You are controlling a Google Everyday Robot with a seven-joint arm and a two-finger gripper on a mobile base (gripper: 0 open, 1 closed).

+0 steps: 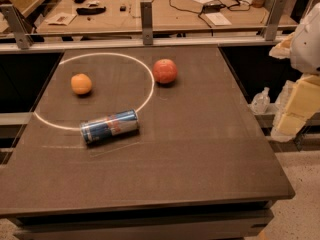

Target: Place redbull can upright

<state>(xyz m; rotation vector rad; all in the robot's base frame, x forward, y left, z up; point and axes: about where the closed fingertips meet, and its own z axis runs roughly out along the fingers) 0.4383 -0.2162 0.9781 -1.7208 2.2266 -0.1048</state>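
Dark table (200, 149) bears the redbull can (110, 126) lying sideways, pincer (299, 106) well apart rightward.

Redbull can (109, 126) lying on table (200, 159), before left fruit (81, 83); right fruit (165, 71) behind-right; gripper (294, 109) beyond table's right edge.

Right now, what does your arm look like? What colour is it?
My arm is white and rounded on top, with chunky pale-yellow blocks below. The tool is the pale-yellow part lowest down, at the right edge of the view, just off the table and far from the can. I see no cables or markings on it.
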